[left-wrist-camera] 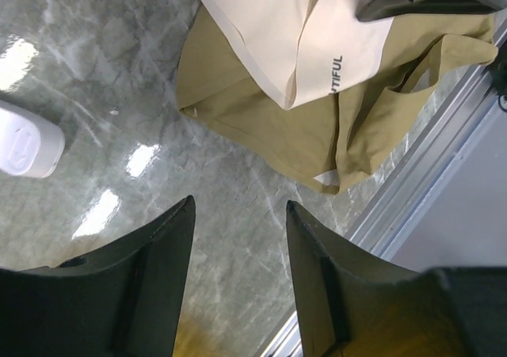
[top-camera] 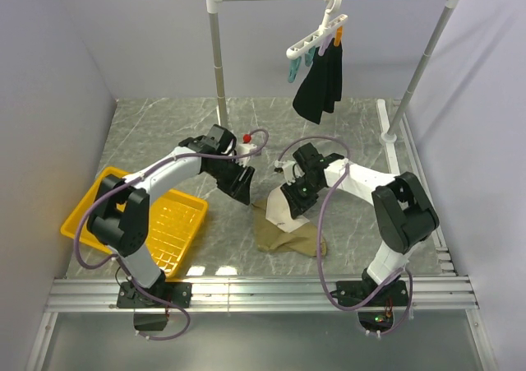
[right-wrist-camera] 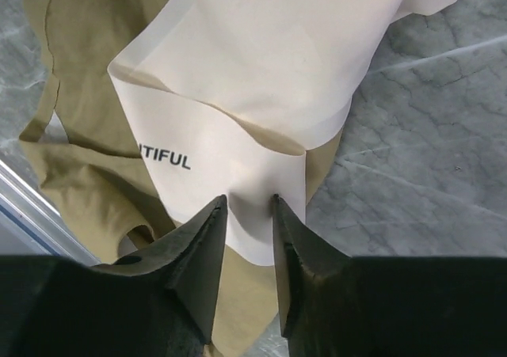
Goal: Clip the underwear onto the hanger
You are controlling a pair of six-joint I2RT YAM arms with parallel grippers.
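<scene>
Now at the pickup step, the right jaws are closing on a cream fold of the underwear (top-camera: 283,231) low-centre on the tabletop (top-camera: 164,132) while the left jaws gape empty, and next it likely needs lifting toward the hanger (top-camera: 316,37) at upper centre.

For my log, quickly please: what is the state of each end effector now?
Left end effector: open, holding nothing.
Right end effector: still closing on the underwear.
</scene>
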